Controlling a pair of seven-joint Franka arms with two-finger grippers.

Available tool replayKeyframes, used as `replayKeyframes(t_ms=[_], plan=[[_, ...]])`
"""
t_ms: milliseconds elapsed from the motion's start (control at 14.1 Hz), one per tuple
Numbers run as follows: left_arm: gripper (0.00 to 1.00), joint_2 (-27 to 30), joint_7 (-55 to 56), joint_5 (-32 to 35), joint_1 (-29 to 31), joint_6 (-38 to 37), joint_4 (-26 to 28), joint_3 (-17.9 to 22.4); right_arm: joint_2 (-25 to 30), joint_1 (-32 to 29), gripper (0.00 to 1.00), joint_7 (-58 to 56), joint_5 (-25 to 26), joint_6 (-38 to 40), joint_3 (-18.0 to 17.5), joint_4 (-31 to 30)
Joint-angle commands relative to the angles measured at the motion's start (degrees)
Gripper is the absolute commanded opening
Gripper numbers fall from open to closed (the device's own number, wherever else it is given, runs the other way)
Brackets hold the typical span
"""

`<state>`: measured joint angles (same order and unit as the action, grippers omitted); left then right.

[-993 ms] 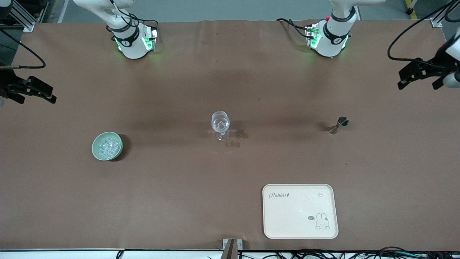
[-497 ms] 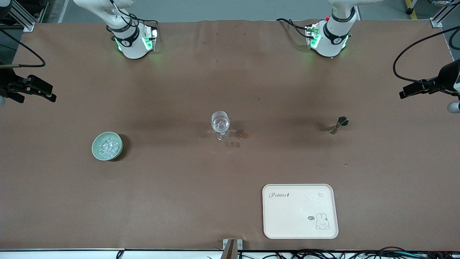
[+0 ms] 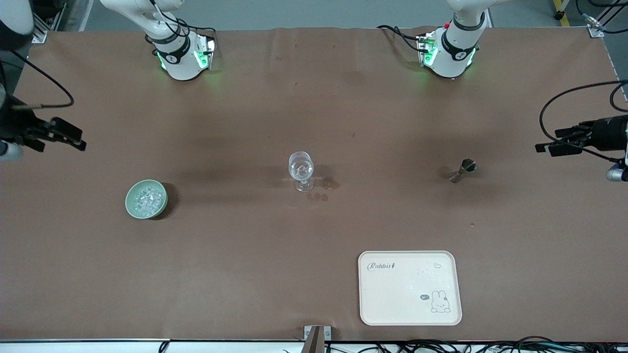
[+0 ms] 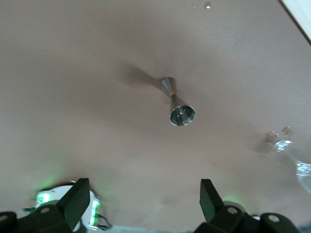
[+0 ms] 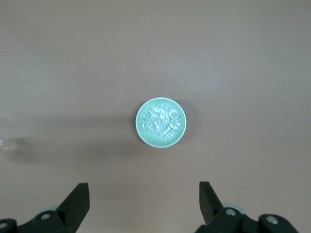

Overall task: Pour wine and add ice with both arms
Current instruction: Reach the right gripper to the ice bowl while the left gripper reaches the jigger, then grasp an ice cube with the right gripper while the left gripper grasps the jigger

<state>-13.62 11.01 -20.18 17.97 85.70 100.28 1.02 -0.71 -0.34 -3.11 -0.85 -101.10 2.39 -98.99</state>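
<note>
Both my tools are up in the air at the tabletop's ends, nothing held yet.

Left tool [image 3: 552, 146]: fingers spread wide, empty, over the bare tabletop [image 3: 314, 98] at the left arm's end. The jigger [image 3: 462, 170] stands upright on the tabletop, between this tool and the wine glass [image 3: 300, 169]. In the left wrist view the jigger [image 4: 176, 102] sits well apart from the tool, mouth up, long axis vertical. So I judge a side-on grasp at the narrow waist is what the next move needs; the left arm is clearly the nearer one.

Right tool [image 3: 61, 137]: also wide open, empty, over the right arm's end. The green bowl [image 3: 146, 198] with the ice [image 3: 147, 198] lies nearer the front camera than that tool's spot. The right wrist view has the bowl [image 5: 144, 130] well clear of the fingers [image 5: 77, 199].

The glass is mid-table, well apart from both, upright. Cream rabbit tray [image 3: 410, 288] sits nearest the front camera, unused.

Risk, my guess: the jigger is small and tippy, so an off-centre approach knocks it over.
</note>
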Motion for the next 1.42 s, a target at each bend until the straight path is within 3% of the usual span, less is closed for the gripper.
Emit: replayKeyframes(t_ms=[0, 284, 497, 1135, 1348], plan=[[1.00, -5.4, 5.0, -4.0, 0.8, -0.4, -0.9, -0.3, 0.5, 0.7, 0.99, -0.1, 0.9, -11.0, 0.0, -10.4], [1.00, -10.9, 12.0, -8.5, 1.4, -0.4, -1.1, -0.3, -4.0, 2.4, 0.93, 0.1, 0.9, -26.2, -0.1, -20.2], [0.98, -14.9, 12.7, -11.7, 2.4, -0.4, -1.6, -0.3, -7.4, 1.8, 0.88, 0.1, 0.9, -32.4, 0.0, -23.7], [0.93, -25.6, 13.8, -18.4, 2.1, 0.2, -2.8, -0.3, -17.8, -0.9, 0.73, 0.0, 1.1, -42.2, 0.0, -23.9], [0.85, -27.8, 15.0, -20.6, 2.0, 0.5, -2.8, -0.3, -20.2, -0.6, 0.71, 0.1, 1.0, -45.0, 0.0, -23.7]])
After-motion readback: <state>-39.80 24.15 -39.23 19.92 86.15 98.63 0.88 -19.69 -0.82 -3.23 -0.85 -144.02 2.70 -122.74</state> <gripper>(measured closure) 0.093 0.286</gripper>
